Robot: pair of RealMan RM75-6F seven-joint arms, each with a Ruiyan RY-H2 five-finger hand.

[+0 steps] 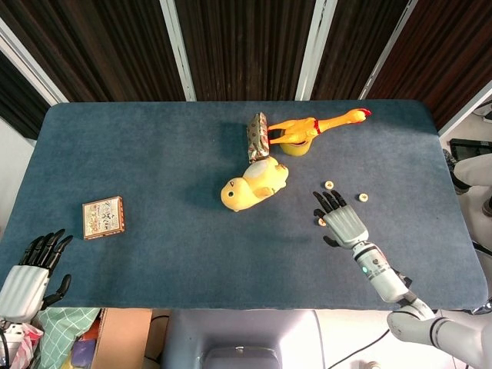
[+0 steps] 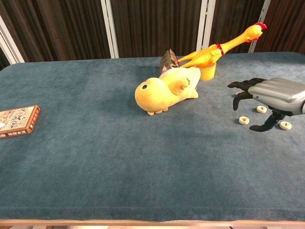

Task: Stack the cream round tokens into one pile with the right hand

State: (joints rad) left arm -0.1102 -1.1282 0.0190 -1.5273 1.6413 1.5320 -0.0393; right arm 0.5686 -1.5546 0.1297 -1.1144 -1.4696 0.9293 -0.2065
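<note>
Several small cream round tokens lie apart on the blue cloth at the right. In the head view I see one token (image 1: 329, 184), another token (image 1: 364, 197) and part of a third token (image 1: 321, 221); the rest are under my right hand (image 1: 342, 219). That hand hovers over the group with fingers spread and holds nothing. In the chest view the right hand (image 2: 274, 94) hangs above a token (image 2: 244, 119), a second token (image 2: 261, 109) and a third token (image 2: 285, 125). My left hand (image 1: 31, 270) is open, off the table's near left corner.
A yellow plush duck (image 1: 255, 184) lies just left of the tokens. Behind it stand a patterned pouch (image 1: 257, 136), a rubber chicken (image 1: 319, 124) and a yellow cup (image 1: 296, 146). A small card box (image 1: 104, 217) lies far left on the table (image 1: 169, 154).
</note>
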